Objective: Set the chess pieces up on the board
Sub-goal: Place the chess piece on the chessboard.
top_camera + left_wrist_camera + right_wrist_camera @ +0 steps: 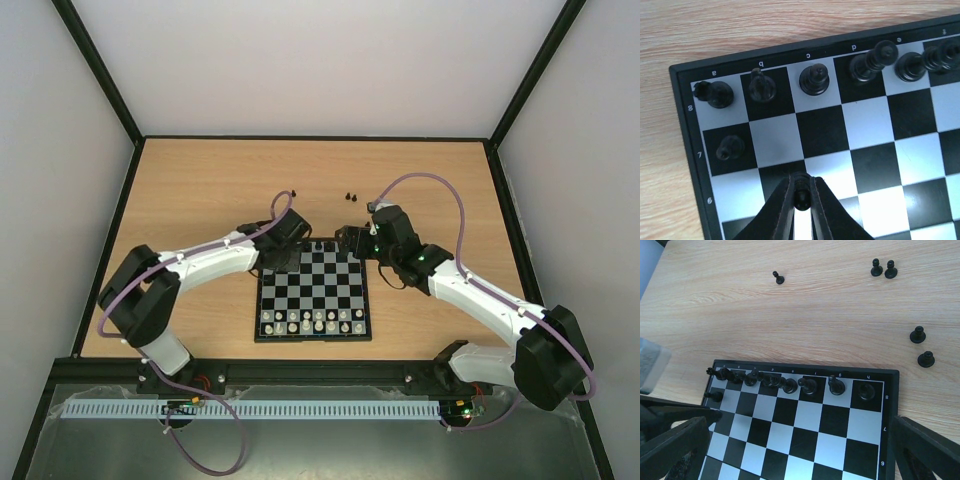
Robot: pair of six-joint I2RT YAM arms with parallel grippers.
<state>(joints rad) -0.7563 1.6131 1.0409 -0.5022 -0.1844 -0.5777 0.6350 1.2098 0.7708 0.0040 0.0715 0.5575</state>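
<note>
- The back-row black pieces line the top edge of the board, and one placed pawn stands on the second row.
- The left tool is clenched on a held pawn at the bottom centre of the left wrist view, over the board. The pawn looks upright, its long axis vertical.
- The right tool gapes, grasping nothing.
- Five loose pawns stand on the bench, so most of the pawn row is still to fill.

Wood table, white pcs (near row).

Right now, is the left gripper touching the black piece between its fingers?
Touching. The left wrist view shows the left gripper shut on the black piece, pressing against both its sides with no gap.
</note>
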